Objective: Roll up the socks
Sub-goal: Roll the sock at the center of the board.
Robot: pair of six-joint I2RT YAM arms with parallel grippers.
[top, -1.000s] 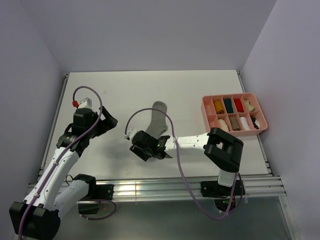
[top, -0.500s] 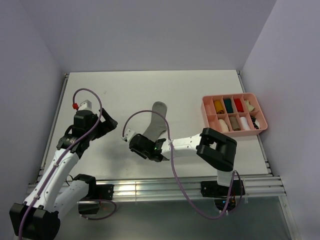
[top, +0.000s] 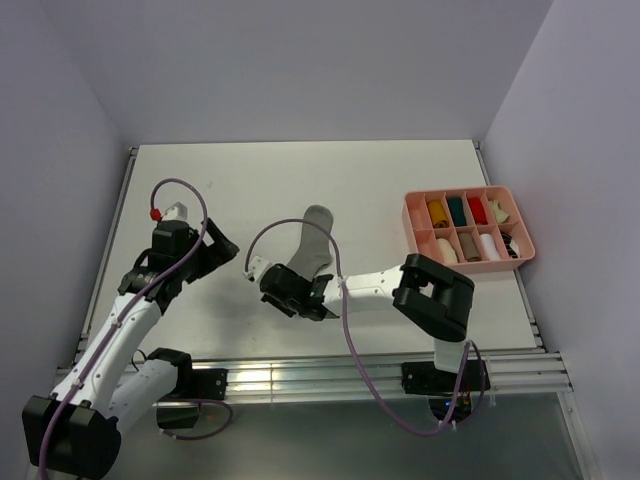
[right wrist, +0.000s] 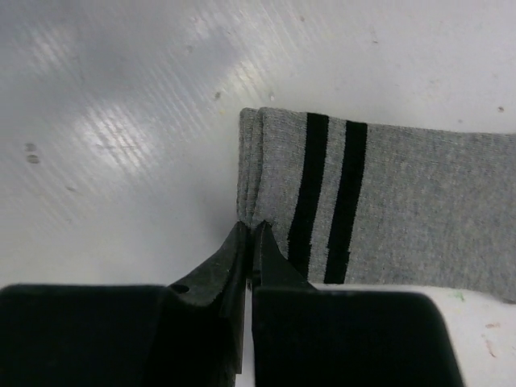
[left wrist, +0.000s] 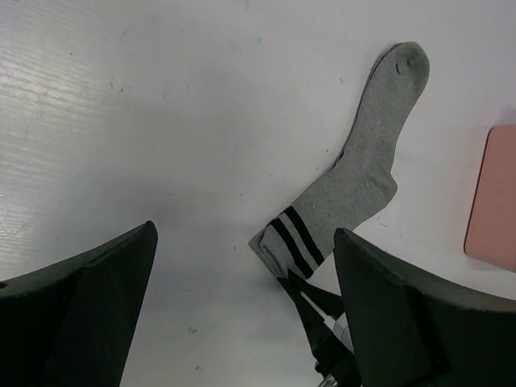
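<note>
A grey sock [top: 313,243] with two dark cuff stripes lies flat in the middle of the table, toe pointing away from the arms. My right gripper [top: 284,276] is at the near corner of its cuff. In the right wrist view the fingers are pressed together [right wrist: 251,229] and pinch the edge of the sock's [right wrist: 403,210] cuff. The left wrist view shows the sock [left wrist: 363,177] with the right gripper's tips [left wrist: 287,279] at the cuff. My left gripper [top: 222,246] hovers to the left of the sock, wide open [left wrist: 243,234] and holding nothing.
A pink compartment tray [top: 410,216] with several small rolled bundles stands at the right side of the table; its edge [left wrist: 493,201] shows in the left wrist view. White walls enclose the table at the back and sides.
My right gripper has closed from open onto the cuff corner and shifted slightly toward the sock. The left gripper has drifted a little to the right and stays open.
</note>
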